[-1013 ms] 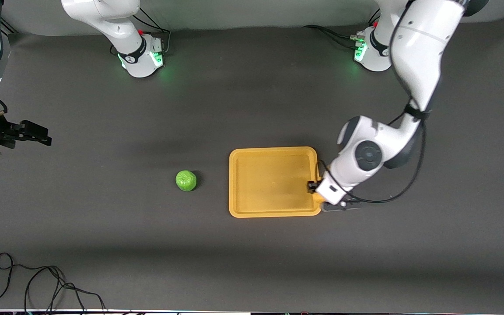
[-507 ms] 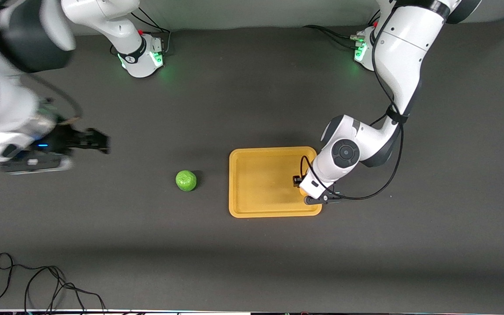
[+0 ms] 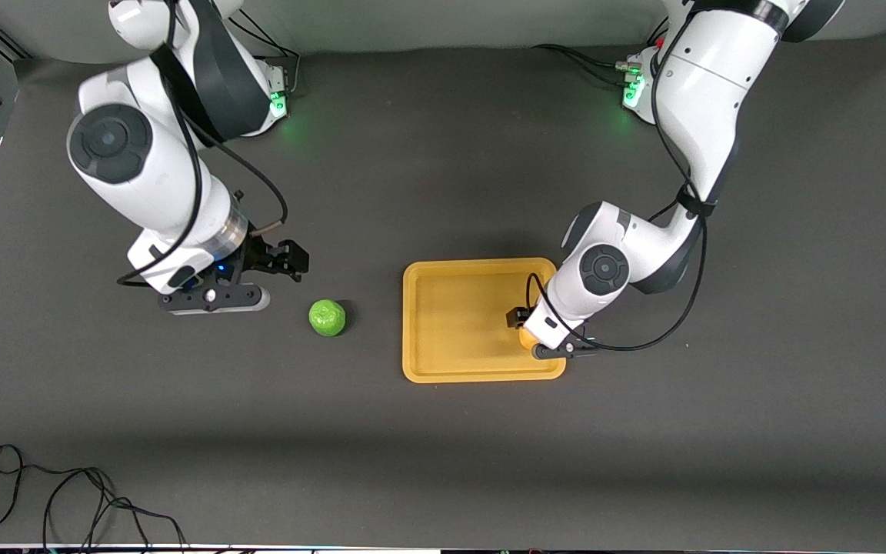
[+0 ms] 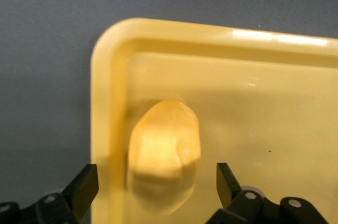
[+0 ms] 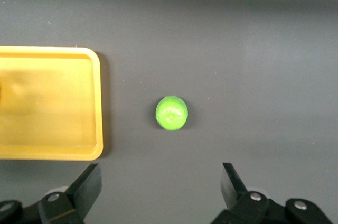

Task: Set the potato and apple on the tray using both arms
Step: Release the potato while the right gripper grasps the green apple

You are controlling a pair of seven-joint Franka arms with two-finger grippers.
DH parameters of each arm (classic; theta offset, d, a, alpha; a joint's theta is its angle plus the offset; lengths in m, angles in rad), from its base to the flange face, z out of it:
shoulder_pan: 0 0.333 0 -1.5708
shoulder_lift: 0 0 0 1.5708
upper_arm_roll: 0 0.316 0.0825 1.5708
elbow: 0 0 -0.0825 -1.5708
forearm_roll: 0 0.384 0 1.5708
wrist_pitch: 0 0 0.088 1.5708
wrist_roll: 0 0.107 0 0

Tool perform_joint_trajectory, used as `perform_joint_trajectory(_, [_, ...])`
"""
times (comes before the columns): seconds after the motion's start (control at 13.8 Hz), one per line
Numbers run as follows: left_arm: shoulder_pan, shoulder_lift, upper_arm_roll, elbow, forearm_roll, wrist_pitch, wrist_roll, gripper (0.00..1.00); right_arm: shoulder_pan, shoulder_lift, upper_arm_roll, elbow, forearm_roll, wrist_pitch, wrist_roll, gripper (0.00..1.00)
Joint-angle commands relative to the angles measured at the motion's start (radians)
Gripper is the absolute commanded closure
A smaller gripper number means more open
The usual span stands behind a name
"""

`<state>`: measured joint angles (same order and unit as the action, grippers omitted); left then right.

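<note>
The orange-yellow tray (image 3: 458,319) lies mid-table. The potato (image 3: 526,338) lies in the tray's corner nearest the front camera, at the left arm's end, mostly hidden under the wrist. In the left wrist view the potato (image 4: 165,155) rests on the tray (image 4: 253,92) against the rim. My left gripper (image 3: 524,327) is low over it, and its open fingers (image 4: 87,182) stand clear on either side. The green apple (image 3: 327,318) sits on the mat beside the tray, toward the right arm's end. My right gripper (image 3: 289,260) is open and empty above the mat close to the apple (image 5: 171,113).
The table is covered by a dark grey mat. A black cable (image 3: 66,500) lies coiled at the near corner at the right arm's end. Both arm bases (image 3: 258,100) stand along the table edge farthest from the front camera. The tray's rim (image 5: 97,102) also shows in the right wrist view.
The right arm has swung in from the table's end to just beside the apple. The left gripper has shifted slightly inward over the tray corner, and the potato now peeks out beneath it.
</note>
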<state>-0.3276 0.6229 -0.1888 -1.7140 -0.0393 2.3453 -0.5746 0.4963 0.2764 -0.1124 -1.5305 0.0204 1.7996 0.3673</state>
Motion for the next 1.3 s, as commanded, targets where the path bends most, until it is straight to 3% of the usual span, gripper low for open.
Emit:
perform_joint_trajectory(0.0, [0.025, -0.138, 0.029, 0.031, 0.003, -0.224, 0.002, 0.01, 0.007, -0.062, -0.004, -0.222, 0.007, 0.188, 0.012, 0.00])
perform_joint_trajectory(0.14, [0.120, -0.237, 0.022, 0.054, 0.001, -0.293, 0.031, 0.00, 0.007, -0.046, -0.004, -0.334, 0.007, 0.326, 0.013, 0.00])
perform_joint_trajectory(0.36, [0.172, -0.350, 0.045, 0.050, 0.051, -0.420, 0.139, 0.00, 0.008, 0.012, -0.004, -0.509, 0.007, 0.611, 0.015, 0.00])
perform_joint_trajectory(0.65, [0.292, -0.504, 0.051, 0.010, 0.070, -0.605, 0.378, 0.00, 0.041, 0.139, -0.004, -0.517, 0.007, 0.785, 0.045, 0.00])
perform_joint_trajectory(1.01, [0.383, -0.722, 0.052, -0.108, 0.068, -0.616, 0.528, 0.01, 0.039, 0.274, -0.004, -0.498, 0.006, 0.943, 0.047, 0.00])
perform_joint_trajectory(1.23, [0.409, -0.749, 0.068, -0.127, 0.061, -0.588, 0.573, 0.01, 0.039, 0.288, -0.004, -0.494, 0.006, 0.948, 0.045, 0.01])
